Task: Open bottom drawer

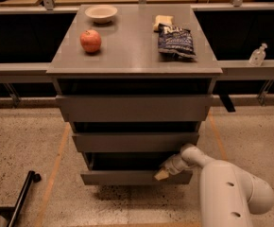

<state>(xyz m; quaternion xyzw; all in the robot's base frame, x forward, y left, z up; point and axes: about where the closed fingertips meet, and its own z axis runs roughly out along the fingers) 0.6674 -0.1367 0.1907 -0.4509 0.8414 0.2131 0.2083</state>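
Note:
The grey cabinet has three handle-less drawers stacked under its top. The bottom drawer [127,177] is the narrowest and lowest front panel, near the floor, with a dark gap above it. My gripper [162,173] reaches in from the right on a white arm and sits at the top edge of the bottom drawer's front, toward its right end. The cream fingertip touches or hooks that edge. The mid-sized drawer front [134,142] and the tallest drawer front [133,108] are above it.
On the cabinet top [132,56] lie a red apple [90,41], a white bowl [101,13], a dark chip bag [175,40] and a yellow item [163,21]. A clear bottle [258,55] stands on the right ledge. A black rod [21,198] lies on the floor at lower left.

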